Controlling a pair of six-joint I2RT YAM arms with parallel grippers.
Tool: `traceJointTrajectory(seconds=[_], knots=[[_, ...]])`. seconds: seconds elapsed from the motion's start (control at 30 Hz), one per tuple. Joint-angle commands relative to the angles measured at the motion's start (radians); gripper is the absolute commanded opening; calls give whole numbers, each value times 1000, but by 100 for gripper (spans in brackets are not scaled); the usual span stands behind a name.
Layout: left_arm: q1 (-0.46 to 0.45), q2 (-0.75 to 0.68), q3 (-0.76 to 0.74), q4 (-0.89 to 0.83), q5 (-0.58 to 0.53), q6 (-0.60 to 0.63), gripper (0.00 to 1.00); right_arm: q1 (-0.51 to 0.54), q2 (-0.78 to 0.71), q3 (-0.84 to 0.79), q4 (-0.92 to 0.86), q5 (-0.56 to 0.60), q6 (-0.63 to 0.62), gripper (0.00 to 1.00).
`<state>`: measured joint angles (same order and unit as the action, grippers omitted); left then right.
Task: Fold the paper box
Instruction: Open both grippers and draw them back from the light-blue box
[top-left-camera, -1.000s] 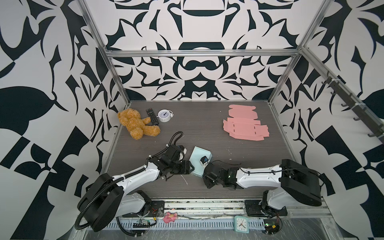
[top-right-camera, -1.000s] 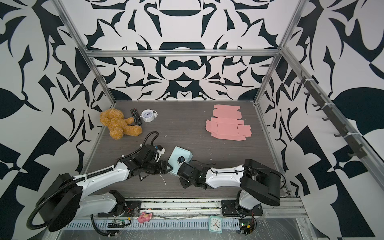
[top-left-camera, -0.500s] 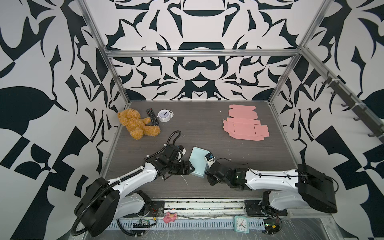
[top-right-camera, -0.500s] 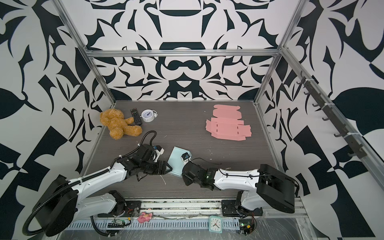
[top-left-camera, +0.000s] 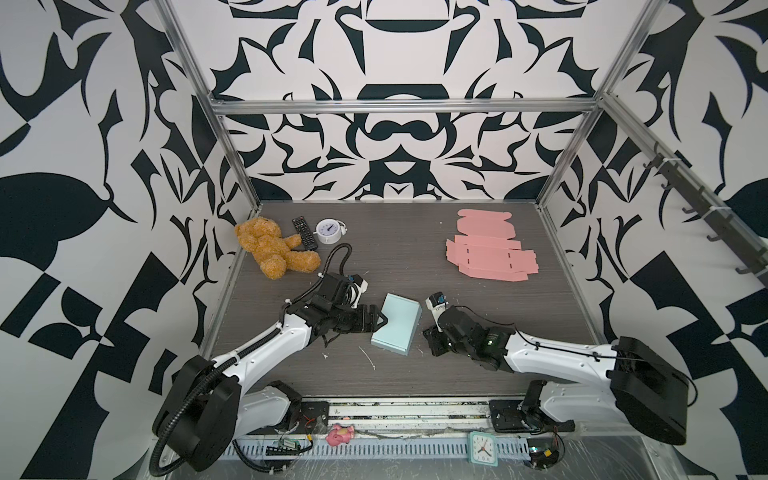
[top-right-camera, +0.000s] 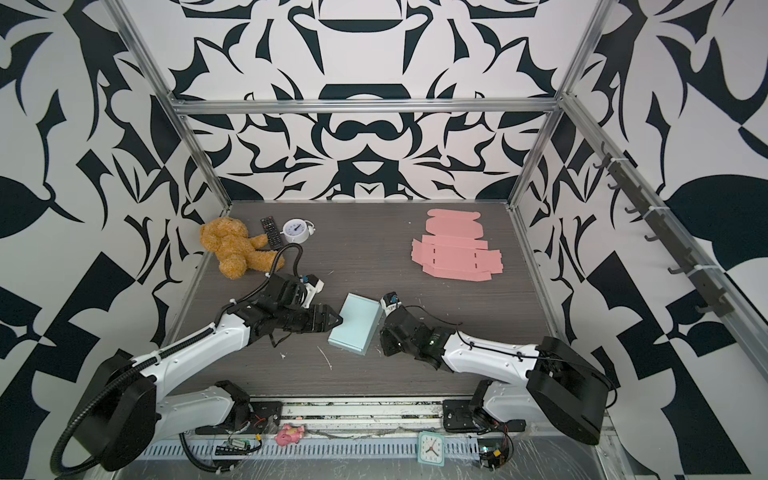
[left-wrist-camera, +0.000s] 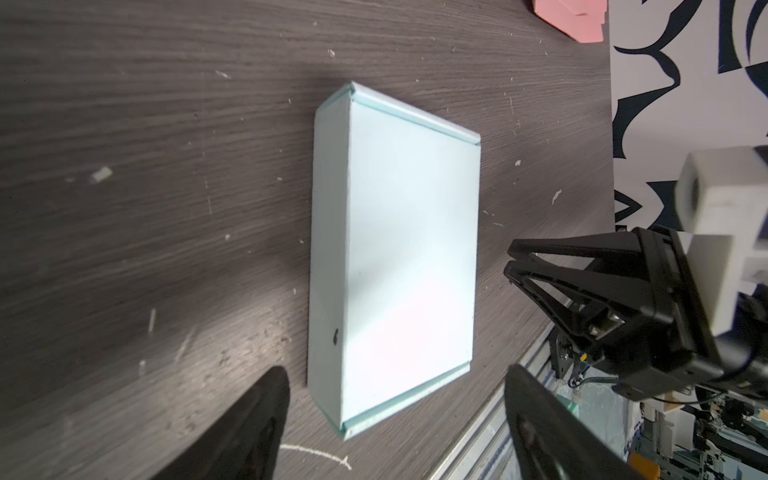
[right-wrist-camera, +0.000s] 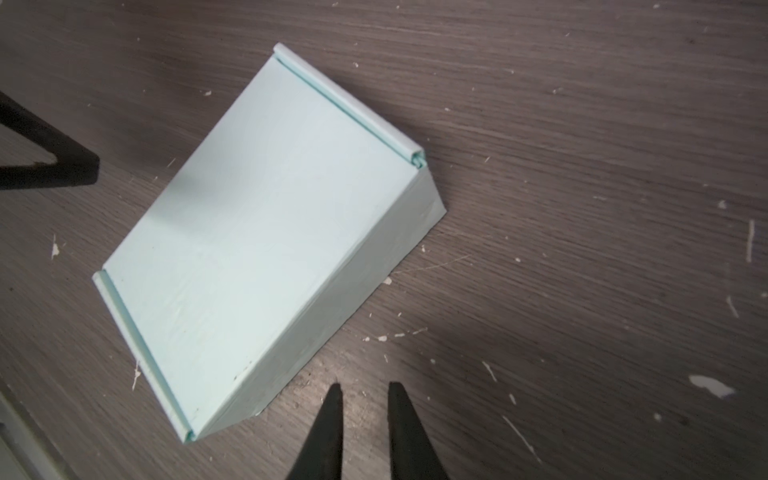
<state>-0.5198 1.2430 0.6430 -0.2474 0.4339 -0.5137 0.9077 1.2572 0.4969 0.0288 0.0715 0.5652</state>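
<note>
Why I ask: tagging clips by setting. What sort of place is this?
Likely a robot lab cell: left arm and right arm flanking a paper box, patterned walls on an aluminium frame.

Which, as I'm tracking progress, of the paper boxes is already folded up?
The pale blue closed paper box at the front middle; the pink paper box blanks at the far right lie flat, unfolded.

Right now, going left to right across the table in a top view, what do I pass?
Teddy bear → remote → alarm clock → left gripper → light blue box → right gripper → pink flat box blanks.
</note>
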Motion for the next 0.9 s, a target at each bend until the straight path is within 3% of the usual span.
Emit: traceJointTrajectory(seconds=[0.0,0.3,0.87], knots=[[30,66,53,6,64,40,84,-34,13,-9,63,-51,-7,21],[58,203,160,34,108,63,84,-111,88,26,111,-81,-23,19],[57,331,197,107,132,51,83,-188,228,71,220,-117,-32,16]])
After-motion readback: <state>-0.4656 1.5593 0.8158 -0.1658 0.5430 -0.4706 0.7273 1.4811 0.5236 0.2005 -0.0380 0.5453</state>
